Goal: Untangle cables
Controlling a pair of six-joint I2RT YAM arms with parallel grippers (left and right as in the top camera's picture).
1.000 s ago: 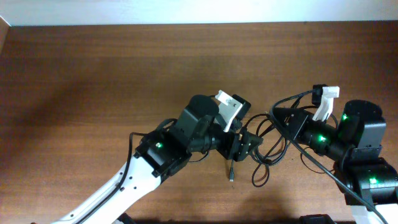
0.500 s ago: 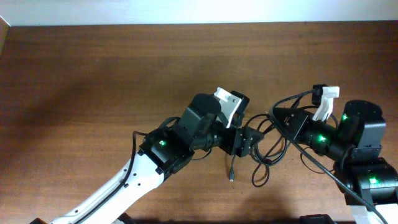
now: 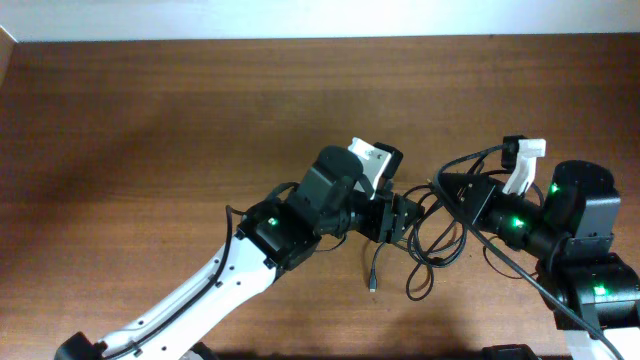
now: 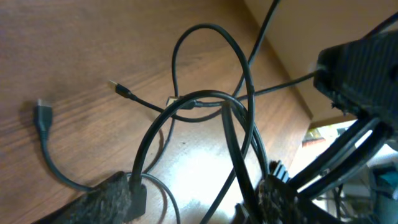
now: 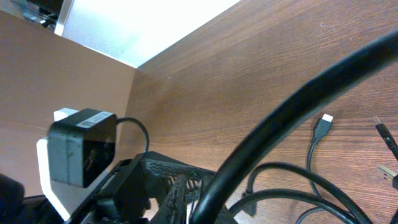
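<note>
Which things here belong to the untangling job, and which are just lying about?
Job in hand:
- thin black silver-plugged cables, tangled in loops
- left gripper
- right gripper

Not part of it:
- brown wooden table
- thick black cable running along the right arm

White left arm [image 3: 190,300], black left hand [image 3: 408,220] — green joint lights [image 3: 270,222].

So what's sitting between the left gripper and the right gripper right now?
Only looped cables. In the overhead view they fill the gap between left gripper and right gripper, and the left wrist view agrees.
</note>
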